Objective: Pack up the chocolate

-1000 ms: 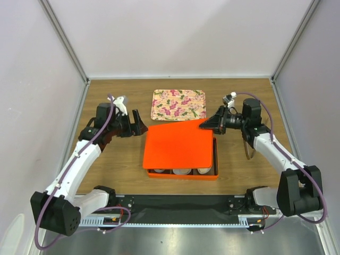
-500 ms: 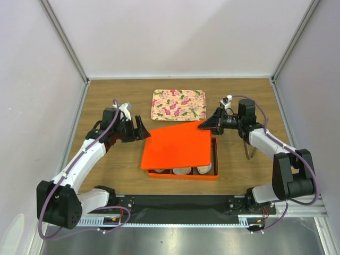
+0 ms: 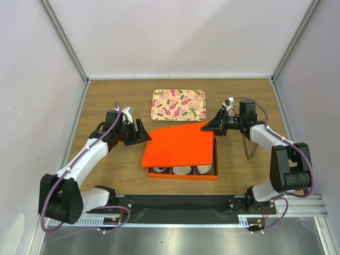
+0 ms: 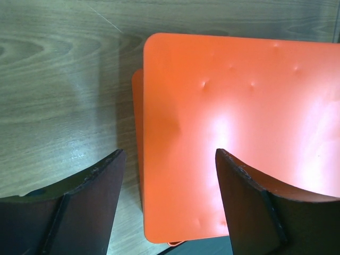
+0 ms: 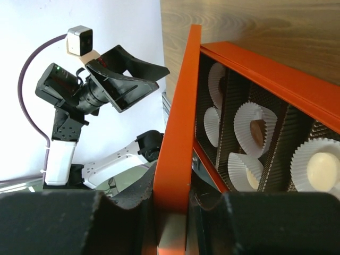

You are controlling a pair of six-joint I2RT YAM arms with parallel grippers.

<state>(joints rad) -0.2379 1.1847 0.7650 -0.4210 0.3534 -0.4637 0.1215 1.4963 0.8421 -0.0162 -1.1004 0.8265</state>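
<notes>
An orange lid lies tilted over the orange box, leaving the front row of white paper cups uncovered. My right gripper is shut on the lid's far right corner; in the right wrist view the lid edge runs up from between the jaws of this gripper. Under the lid, one cup holds a brown chocolate and another a pale one. My left gripper stands open at the lid's left edge. In the left wrist view, that gripper straddles the lid without touching it.
A floral tray lies on the wooden table just behind the box. The box's left wall shows under the lid. White enclosure walls stand on three sides.
My left gripper has moved right to the lid's left edge and its jaws have narrowed. The lid has settled a little lower over the box. The right gripper keeps its hold.
</notes>
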